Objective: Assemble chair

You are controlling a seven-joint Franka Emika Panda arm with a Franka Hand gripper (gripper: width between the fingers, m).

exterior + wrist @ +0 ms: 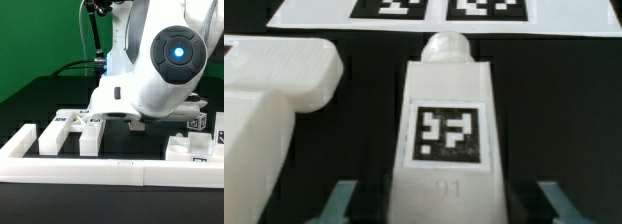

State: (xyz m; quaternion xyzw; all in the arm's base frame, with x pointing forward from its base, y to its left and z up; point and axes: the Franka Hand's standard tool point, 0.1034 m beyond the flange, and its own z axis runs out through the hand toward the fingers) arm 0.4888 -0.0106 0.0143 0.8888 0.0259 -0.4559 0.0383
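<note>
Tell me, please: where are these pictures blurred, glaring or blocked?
Exterior view: the arm blocks the middle, and its blue light glares. Wrist view: slightly soft; the tagged chair part is readable, the marker board is cropped.

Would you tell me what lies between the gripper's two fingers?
A white bar with a square tag, its rounded tip toward the marker board; the wrist view shows it.

the arm (165, 65) hides several chair parts (95, 122), and the marker board (446, 12) is cut off at the edge.
</note>
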